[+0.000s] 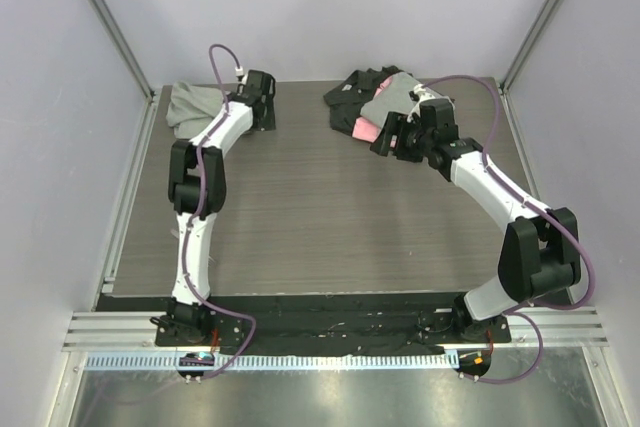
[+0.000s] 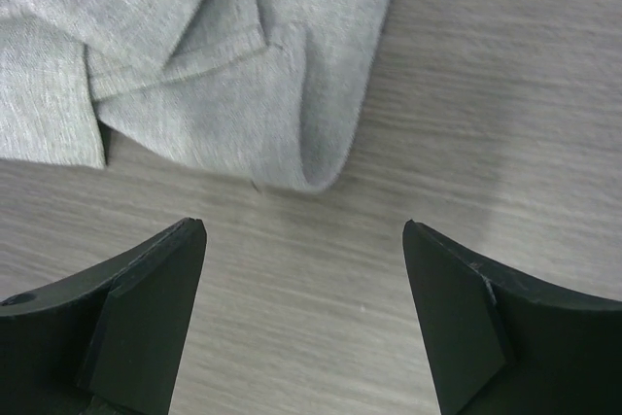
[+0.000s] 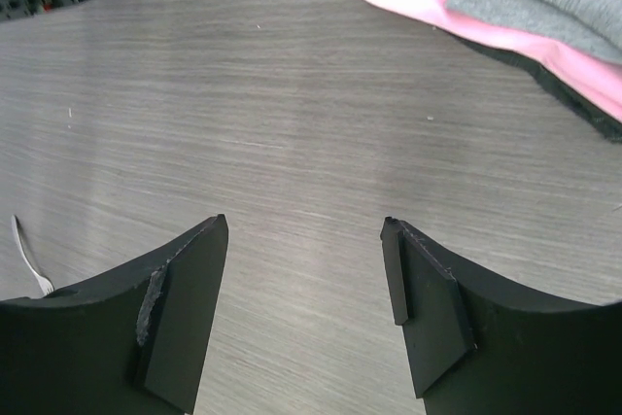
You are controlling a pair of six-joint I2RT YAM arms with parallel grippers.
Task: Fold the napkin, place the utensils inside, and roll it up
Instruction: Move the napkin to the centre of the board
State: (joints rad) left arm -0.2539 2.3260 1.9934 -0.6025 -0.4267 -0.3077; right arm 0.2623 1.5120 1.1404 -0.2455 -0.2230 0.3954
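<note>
The table (image 1: pixel 330 227) has lots of bare room in the middle and near the front. The napkin (image 1: pixel 190 105) lies crumpled in the far left corner, close to the table's left and back edges. The pile of cloths (image 1: pixel 372 97) (grey on pink on black) sits at the back, right of the middle.

The left arm stretches out to the back of the table. The left gripper (image 2: pixel 304 230) hangs just beside the napkin's rounded folded edge and does not touch it. Its jaws are wide apart with nothing between them.

The right arm bends in from the right side. The right gripper (image 3: pixel 304 225) hangs over bare table near the pile, its jaws spread and empty too. A bit of a silver fork (image 3: pixel 27 258) peeks out by one finger, lying on the table.
</note>
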